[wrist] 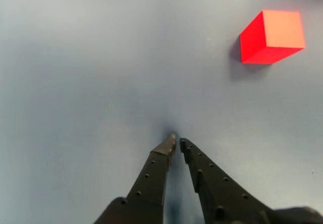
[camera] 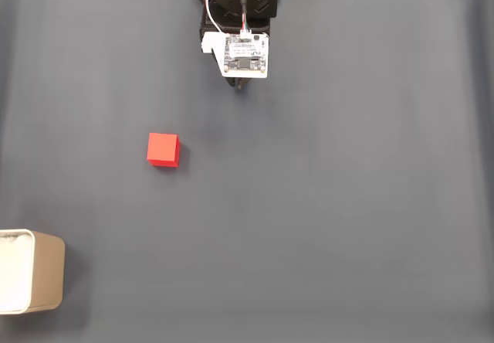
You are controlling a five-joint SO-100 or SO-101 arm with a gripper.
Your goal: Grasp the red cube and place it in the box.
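Gripper: black, two perforated fingers, tips nearly touching, holding nothing, poised over grey table surface in wrist view. Red cube: bright, plain faces, sharp edges, at 2 o'clock from the fingertips, well apart. Fixed view: cube at 7 o'clock from arm; box, tan, white-rimmed, rounded corners, at 7 o'clock from cube, at frame edge.

The box cut by the fixed view's left edge, its far side unseen.
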